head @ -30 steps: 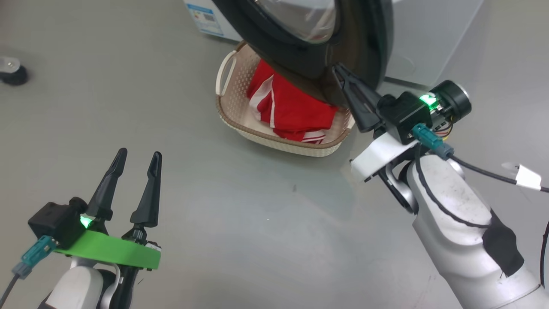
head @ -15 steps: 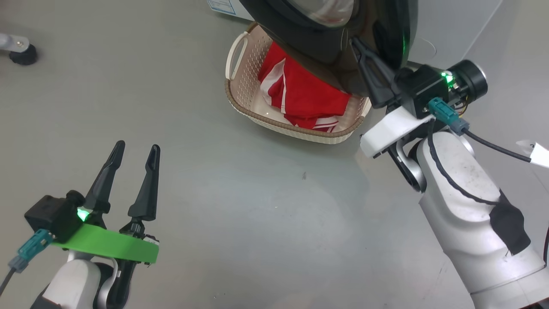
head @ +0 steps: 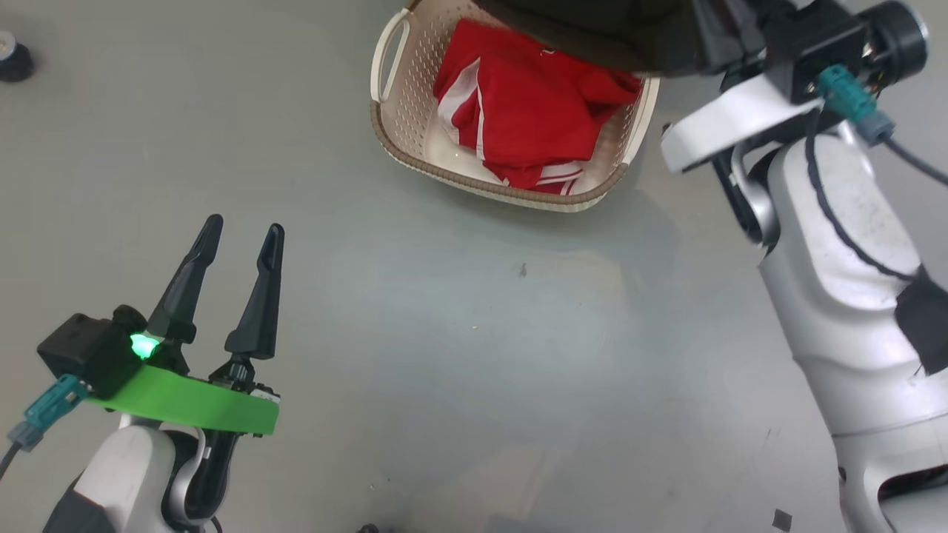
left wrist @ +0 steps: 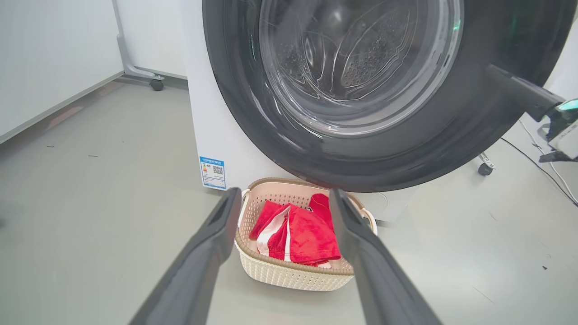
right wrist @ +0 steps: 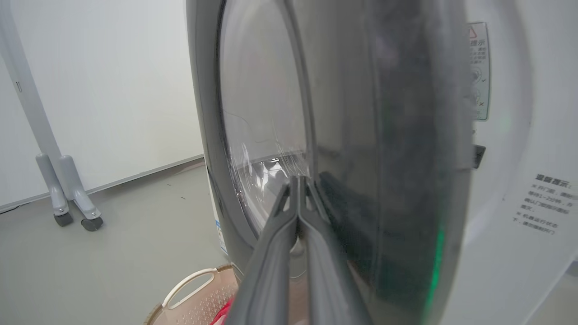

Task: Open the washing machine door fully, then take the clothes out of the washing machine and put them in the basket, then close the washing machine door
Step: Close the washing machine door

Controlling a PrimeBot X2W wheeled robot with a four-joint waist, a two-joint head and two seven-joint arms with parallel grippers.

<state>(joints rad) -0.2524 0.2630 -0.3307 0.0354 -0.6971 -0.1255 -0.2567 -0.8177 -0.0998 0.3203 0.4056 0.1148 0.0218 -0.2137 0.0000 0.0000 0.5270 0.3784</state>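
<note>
Looking down from the head: finds the left gripper [head: 244, 223] at the lower left above the grey floor [head: 474, 333], fingers spread wide, nothing between them. Finds the basket [head: 474, 181] on the floor farther up, with the clothes [head: 533, 111] heaped inside, red with white stripes. Shows the washing machine door [head: 592, 33] as a black rim overhanging the basket's far edge, and the pale right forearm [head: 837, 244] reaching up beside it.

Looking along the left wrist: frames the basket and clothes between the two spread fingers, on the floor just before the washing machine [left wrist: 203, 135], below the door. Gives a look through the glass at the perforated drum.

Looking along the right wrist: shows the right gripper [right wrist: 298, 180] with fingers pressed together on nothing, tips at the door's glass; cannot tell whether touching. Catches a basket handle at the bottom edge.
</note>
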